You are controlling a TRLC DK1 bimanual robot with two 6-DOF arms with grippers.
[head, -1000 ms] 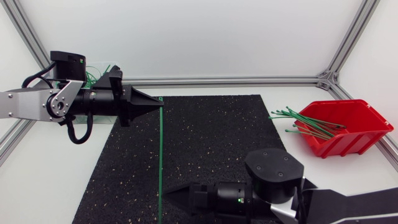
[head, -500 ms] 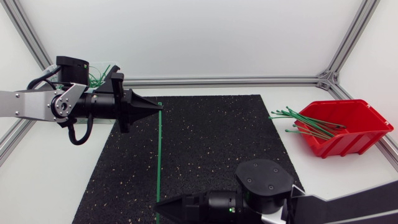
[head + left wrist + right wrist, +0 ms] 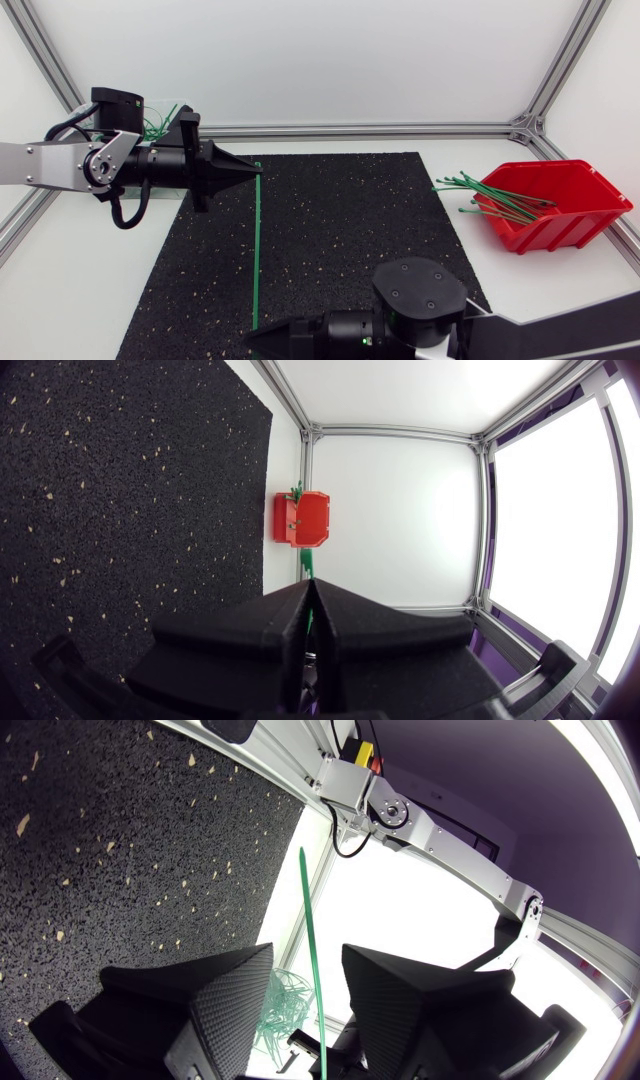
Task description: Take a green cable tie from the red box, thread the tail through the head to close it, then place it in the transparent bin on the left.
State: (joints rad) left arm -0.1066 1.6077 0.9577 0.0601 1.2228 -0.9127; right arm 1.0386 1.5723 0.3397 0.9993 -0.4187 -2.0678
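the right end effector [image 3: 250, 340], fingers spread astride the tail, is creeping leftward while the left end effector [image 3: 258, 170] is pinching the green cable tie [image 3: 255, 250] taut over the black mat [image 3: 340, 230], so threading is probably still pending.

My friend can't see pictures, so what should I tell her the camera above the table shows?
A straight green cable tie runs across a black mat, its far end pinched in the left gripper and its near end at the right gripper. A red box holding more green ties sits at the right.
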